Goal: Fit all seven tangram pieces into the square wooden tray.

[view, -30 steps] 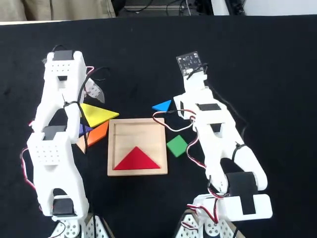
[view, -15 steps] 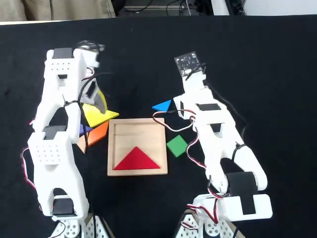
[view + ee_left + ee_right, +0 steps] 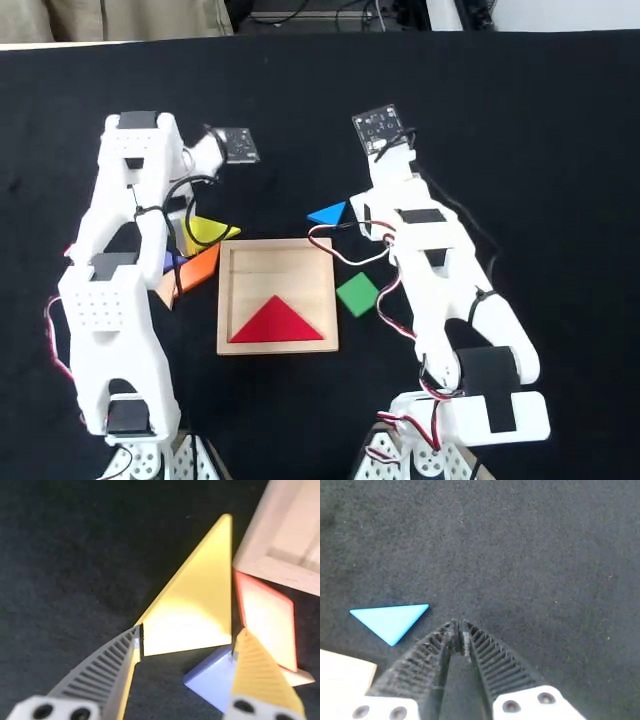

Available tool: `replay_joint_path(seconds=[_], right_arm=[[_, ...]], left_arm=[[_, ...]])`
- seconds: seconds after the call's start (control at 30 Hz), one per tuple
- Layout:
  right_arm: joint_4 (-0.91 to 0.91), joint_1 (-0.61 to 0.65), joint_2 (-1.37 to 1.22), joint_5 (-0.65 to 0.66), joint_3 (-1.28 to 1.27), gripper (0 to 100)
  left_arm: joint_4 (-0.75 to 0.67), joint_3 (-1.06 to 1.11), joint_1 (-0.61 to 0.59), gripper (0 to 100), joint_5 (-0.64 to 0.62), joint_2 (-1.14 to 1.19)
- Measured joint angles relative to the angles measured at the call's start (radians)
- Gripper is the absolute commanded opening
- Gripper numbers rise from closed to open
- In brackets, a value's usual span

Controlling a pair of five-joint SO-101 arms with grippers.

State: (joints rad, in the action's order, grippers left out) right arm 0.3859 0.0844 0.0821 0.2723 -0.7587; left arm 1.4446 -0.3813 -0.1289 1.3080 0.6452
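The square wooden tray (image 3: 275, 247) lies between the two arms with a red triangle (image 3: 277, 322) inside it. Left of the tray sit a yellow triangle (image 3: 210, 230), an orange piece (image 3: 197, 267) and a purple piece (image 3: 170, 262). In the left wrist view my left gripper (image 3: 186, 637) is open, one finger at each end of the yellow triangle's (image 3: 195, 610) near edge, with the orange piece (image 3: 265, 620) and purple piece (image 3: 212, 677) close by. My right gripper (image 3: 457, 627) is shut and empty on the cloth beside a blue triangle (image 3: 392, 620).
A green square (image 3: 357, 294) lies right of the tray, beside the right arm. The blue triangle (image 3: 328, 213) rests off the tray's far right corner. A black cloth covers the table, with free room at the back and far right.
The left arm's wrist has swung round, its camera board now pointing right, and the gripper has come down over the yellow triangle. The right arm has not moved.
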Motion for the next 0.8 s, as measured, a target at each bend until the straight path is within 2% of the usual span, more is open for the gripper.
replay_joint_path(seconds=[0.2,0.43,0.6,0.67,0.8], right_arm=[[0.000,0.002,-0.032,0.031,0.002,1.1],[0.000,0.002,-0.101,0.035,0.031,1.1],[0.000,0.002,-0.106,0.035,0.037,1.1],[0.000,0.002,-0.107,0.035,0.037,1.1],[0.000,0.002,-0.107,0.035,0.037,1.1]], left_arm=[[-0.035,0.020,0.038,29,0.032,0.000],[-0.169,0.083,0.071,29,0.080,0.009],[-0.175,0.020,0.063,29,0.091,0.071],[-0.172,-0.038,0.048,29,0.049,0.107],[-0.170,-0.178,0.026,29,-0.114,0.183]])
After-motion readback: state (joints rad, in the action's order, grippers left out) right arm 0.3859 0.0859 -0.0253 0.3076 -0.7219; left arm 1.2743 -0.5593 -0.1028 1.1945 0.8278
